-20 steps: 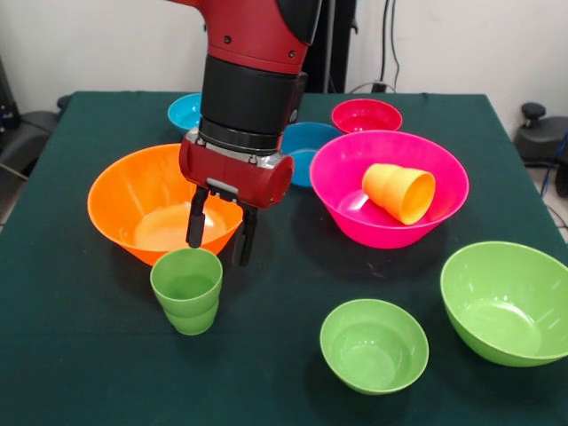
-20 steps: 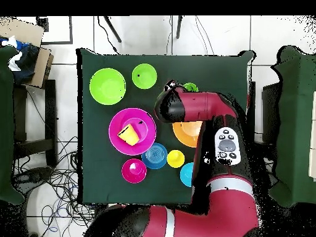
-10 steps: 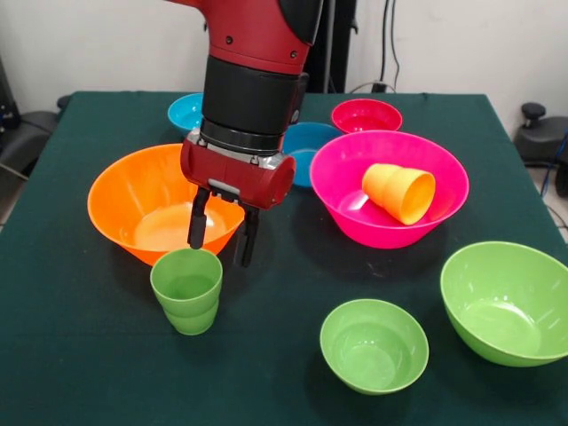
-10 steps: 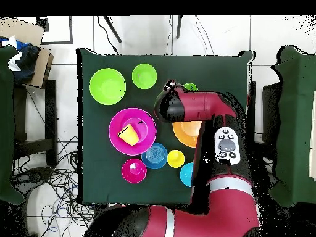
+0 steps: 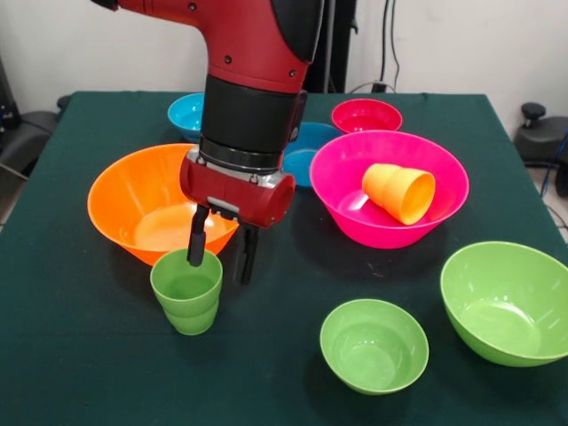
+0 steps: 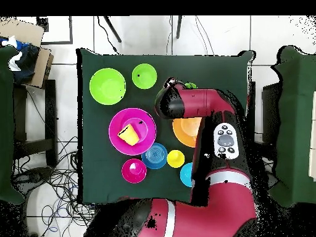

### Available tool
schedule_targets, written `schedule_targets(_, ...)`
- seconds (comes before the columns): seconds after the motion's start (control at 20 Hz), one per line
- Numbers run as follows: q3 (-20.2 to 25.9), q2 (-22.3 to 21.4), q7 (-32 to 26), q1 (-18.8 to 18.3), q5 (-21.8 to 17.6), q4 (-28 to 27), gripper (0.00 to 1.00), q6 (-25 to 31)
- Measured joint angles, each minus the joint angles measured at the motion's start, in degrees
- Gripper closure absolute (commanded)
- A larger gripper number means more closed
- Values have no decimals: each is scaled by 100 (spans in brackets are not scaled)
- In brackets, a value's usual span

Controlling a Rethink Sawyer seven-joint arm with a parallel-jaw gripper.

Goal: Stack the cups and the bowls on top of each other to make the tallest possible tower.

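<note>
Cups [image 5: 186,288]: three; bowls [image 5: 388,185]: seven; pincer [image 5: 221,259] spread open, holding nothing.

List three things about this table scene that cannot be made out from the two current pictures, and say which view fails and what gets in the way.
- Green cup, overhead view: almost wholly hidden under the arm.
- Yellow cup, front view: hidden behind the arm.
- Pincer, front view: open, one finger over the green cup's rim; whether it touches the rim cannot be told.
- Large orange bowl, overhead view: partly covered by the arm.
</note>
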Motion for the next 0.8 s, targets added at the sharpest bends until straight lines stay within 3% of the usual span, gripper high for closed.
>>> schedule_targets(0.8, 9, 354, 0, 53, -65, -53, 0, -4)
